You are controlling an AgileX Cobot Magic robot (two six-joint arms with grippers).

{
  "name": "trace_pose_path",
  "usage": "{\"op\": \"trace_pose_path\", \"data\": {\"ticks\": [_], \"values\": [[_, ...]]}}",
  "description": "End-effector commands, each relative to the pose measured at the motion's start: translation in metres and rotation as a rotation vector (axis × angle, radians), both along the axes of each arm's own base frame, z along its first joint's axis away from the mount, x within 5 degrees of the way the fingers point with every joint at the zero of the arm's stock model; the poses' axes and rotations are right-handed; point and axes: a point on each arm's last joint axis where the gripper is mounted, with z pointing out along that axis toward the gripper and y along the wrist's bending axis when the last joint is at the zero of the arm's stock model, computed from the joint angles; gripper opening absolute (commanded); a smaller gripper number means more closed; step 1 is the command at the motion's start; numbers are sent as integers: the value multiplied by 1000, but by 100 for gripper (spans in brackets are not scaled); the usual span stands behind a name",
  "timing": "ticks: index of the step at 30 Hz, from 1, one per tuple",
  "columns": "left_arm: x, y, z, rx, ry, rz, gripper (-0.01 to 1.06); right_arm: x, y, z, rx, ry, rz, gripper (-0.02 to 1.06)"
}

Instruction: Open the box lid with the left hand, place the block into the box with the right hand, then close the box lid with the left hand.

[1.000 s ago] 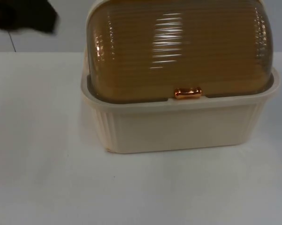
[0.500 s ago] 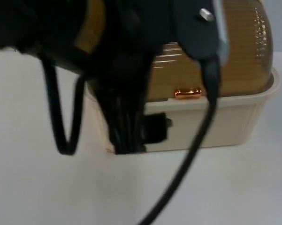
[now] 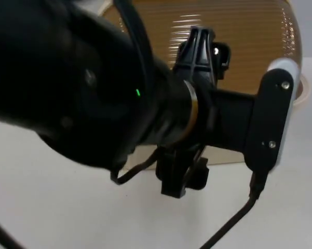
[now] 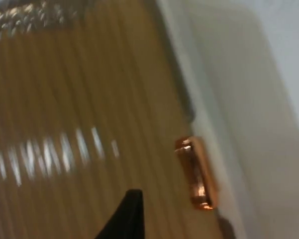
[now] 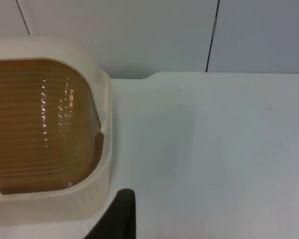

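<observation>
My left hand [image 3: 197,39] hangs over the box's amber ribbed lid [image 4: 64,124], which is shut; that hand is open. Just beside its fingertip [image 4: 124,219] sits the copper lid handle [image 4: 196,174], at the cream box [image 5: 107,149] rim. My right hand waits beside the box, over bare white worktop [image 5: 214,149].

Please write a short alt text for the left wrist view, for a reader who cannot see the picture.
The ribbed amber lid of the cream box is shut and seen from close by. Its shiny copper handle sits at the lid's edge, next to the box rim. One black fingertip of the left gripper points over the lid, not touching the handle.
</observation>
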Motion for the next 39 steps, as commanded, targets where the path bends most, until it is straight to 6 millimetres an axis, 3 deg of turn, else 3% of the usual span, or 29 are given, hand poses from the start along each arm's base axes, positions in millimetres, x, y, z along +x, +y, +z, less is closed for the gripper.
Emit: {"op": "trace_pose_path", "data": {"ticks": [1, 4, 13, 16, 20, 21, 24, 25, 26, 29, 39], "values": [[5, -4, -1, -35, -67, 23, 105, 0, -2, 5, -26, -36, -2, 104], [9, -5, -6, -103, -57, 121, 105, 0, -2, 5, -33, -37, -5, 104], [18, -19, -4, -167, -52, 158, 103, 0, -2, 5, -33, -39, -4, 104], [20, -22, -6, -164, -55, 162, 93, 0, -2, 5, -33, -39, -4, 104], [20, -23, -11, -159, -41, 160, 57, 0, -2, 5, -34, -40, -5, 104], [20, -23, -11, -159, -41, 160, 57, 0, -2, 5, -34, -40, -5, 104], [20, -23, -11, -165, -36, 161, 30, 0, -3, 5, -45, -42, -9, 104], [19, -23, -11, -172, -29, 164, 23, 0, -3, 5, -50, -43, -10, 104], [19, -23, -11, -172, -29, 164, 23, 0, -3, 5, -50, -43, -10, 104], [17, -25, -13, -209, 17, 163, 2, 1, -3, 6, -51, -55, -9, 104], [21, -29, -25, -208, 68, 162, 0, 1, -3, 7, -51, -59, -9, 104]]}}
